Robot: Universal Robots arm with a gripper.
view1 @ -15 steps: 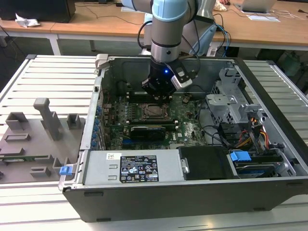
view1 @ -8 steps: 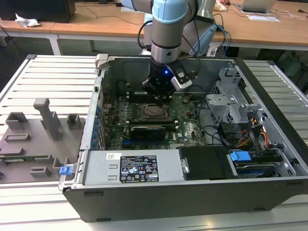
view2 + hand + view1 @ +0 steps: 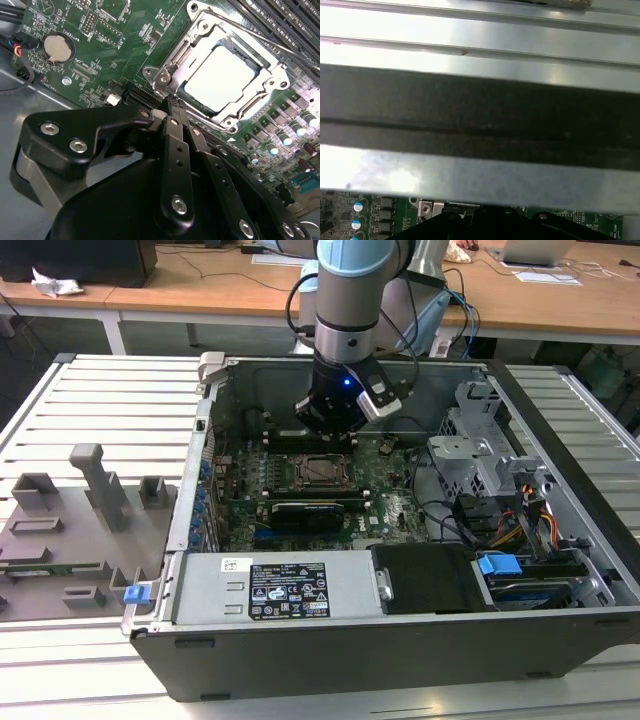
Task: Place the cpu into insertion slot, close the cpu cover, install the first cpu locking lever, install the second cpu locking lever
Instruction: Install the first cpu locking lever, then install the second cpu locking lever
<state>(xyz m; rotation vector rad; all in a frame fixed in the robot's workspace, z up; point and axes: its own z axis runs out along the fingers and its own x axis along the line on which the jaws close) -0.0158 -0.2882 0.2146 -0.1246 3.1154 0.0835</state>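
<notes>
The cpu (image 3: 226, 77) sits seated in the insertion slot (image 3: 165, 82), upper right of the second wrist view, its bright metal top showing through the window of the cpu cover (image 3: 270, 82), which lies flat over it. A thin locking lever (image 3: 300, 61) runs along the socket's far edge; whether it is latched I cannot tell. The gripper (image 3: 170, 106) hangs just beside the socket's near corner, fingers pressed narrow together and holding nothing. In the exterior view the socket lies mid-frame on the motherboard (image 3: 390, 502), inside the open computer case (image 3: 330, 640), directly below the gripper.
</notes>
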